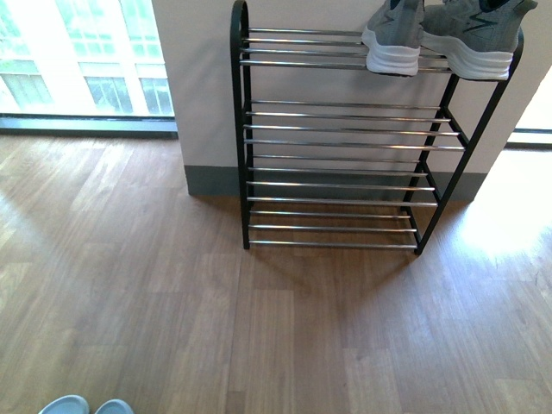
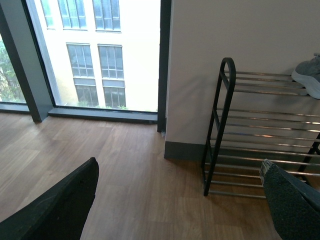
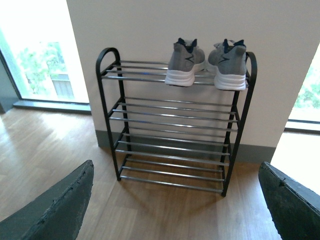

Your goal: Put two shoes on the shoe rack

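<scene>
Right wrist view: sneakers [image 3: 185, 67] sit soles-flat across shoe rack [image 3: 140, 71] top bars for stability; left fingers [image 2: 60, 205], right fingers [image 3: 55, 205] spread, empty.

Two grey sneakers [image 3: 184, 64], one shoe rack [image 3: 140, 71], seemingly two pale blue slides [image 1: 65, 405], edge-cropped.

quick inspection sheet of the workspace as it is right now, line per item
surface: wood floor, bare in front of the rack
job's things: shoe rack against the wall; one sneaker and other sneaker side by side on the top tier, lower tiers empty
clutter: pale blue slides on the floor, only toes in view
grippers: left pincer open, empty; right pincer open, empty
cables: nothing seen
surroundings: white wall, window
</scene>
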### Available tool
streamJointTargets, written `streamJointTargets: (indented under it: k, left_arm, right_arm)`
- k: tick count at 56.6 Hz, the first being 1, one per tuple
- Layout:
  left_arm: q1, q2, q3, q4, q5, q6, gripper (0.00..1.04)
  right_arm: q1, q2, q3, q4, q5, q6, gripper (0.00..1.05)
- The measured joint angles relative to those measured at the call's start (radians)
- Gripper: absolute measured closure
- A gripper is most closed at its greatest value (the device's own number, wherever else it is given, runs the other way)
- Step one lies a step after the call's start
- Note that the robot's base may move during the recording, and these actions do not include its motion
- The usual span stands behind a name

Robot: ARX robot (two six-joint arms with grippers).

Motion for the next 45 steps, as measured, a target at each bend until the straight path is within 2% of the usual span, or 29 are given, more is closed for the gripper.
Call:
streamJointTargets:
  k: [45]
  left_arm:
    - [0.0,0.0,0.0,0.0,0.0,0.0,0.09]
  right_arm:
    - [0.0,0.0,0.0,0.0,0.001,0.0,0.09]
